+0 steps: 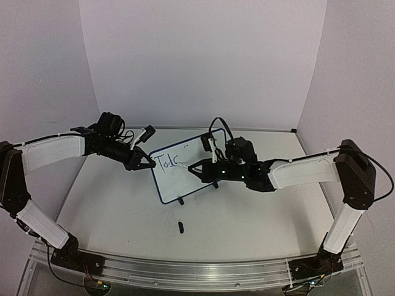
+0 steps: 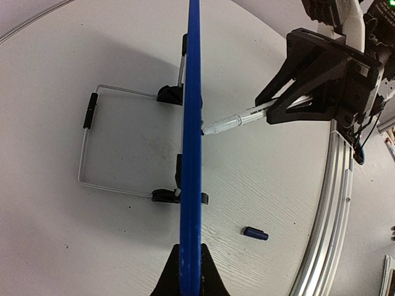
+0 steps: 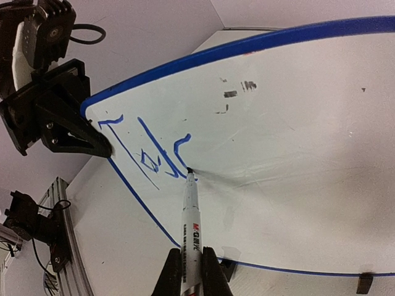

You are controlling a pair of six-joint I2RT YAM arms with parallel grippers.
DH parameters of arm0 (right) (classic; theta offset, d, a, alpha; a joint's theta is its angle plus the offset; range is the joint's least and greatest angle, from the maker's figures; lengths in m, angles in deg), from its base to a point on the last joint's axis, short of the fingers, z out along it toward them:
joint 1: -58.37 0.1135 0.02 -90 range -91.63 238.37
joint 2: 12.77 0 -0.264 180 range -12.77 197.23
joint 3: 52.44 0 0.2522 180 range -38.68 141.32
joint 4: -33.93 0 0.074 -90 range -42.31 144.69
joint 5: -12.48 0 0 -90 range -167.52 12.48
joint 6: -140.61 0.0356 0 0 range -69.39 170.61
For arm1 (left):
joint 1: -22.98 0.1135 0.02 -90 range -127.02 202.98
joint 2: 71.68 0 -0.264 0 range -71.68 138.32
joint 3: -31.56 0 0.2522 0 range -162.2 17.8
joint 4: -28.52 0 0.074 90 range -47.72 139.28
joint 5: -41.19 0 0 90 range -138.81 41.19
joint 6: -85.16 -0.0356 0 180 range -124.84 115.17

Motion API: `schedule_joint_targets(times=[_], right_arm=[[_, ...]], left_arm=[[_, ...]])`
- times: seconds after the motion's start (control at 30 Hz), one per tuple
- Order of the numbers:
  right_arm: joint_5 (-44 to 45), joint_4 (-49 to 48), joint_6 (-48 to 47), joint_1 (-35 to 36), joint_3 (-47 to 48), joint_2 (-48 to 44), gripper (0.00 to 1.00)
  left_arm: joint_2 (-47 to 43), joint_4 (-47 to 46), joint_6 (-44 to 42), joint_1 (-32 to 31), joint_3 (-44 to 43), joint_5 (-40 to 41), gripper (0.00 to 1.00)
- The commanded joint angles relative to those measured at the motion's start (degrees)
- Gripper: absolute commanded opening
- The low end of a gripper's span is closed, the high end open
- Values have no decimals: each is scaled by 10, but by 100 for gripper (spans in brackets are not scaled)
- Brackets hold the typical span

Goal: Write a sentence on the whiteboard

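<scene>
Standing mid-table between the two arms, the whiteboard leans back on its wire stand. Its black clip feet are planted on the table, and its white face is turned toward the near side.

The left gripper reaches in from the left and is pressed together on the board's blue rim, pinching its left edge. Seen from that wrist, the board runs edge-on straight up from between the fingers.

The right gripper comes in from the right, its fingers clamped around the barrel of a white marker. The marker's dark tip touches the board's face, just right of the writing.

The sentence sits in the upper left part of the board, close to the left gripper's tips. It is a few dark letters reading roughly "Tod", plus one short curved stroke ending right at the pen tip. A few faint smudges mark the board farther right.

On the table, nearer than the board and apart from it, lies a small dark pen cap.
</scene>
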Motion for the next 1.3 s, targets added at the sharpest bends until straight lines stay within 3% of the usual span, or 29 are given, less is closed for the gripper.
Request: schedule_joint_targets(times=[0.0, 0.83, 1.27], right_arm=[[41, 5, -12, -4, 1, -33, 0], [28, -4, -20, -4, 36, -32, 0], [31, -5, -10, -4, 6, -25, 0]], left_arm=[[3, 28, -16, -3, -14, 20, 0], [4, 29, -16, -4, -16, 19, 0], [4, 29, -17, -4, -15, 18, 0]])
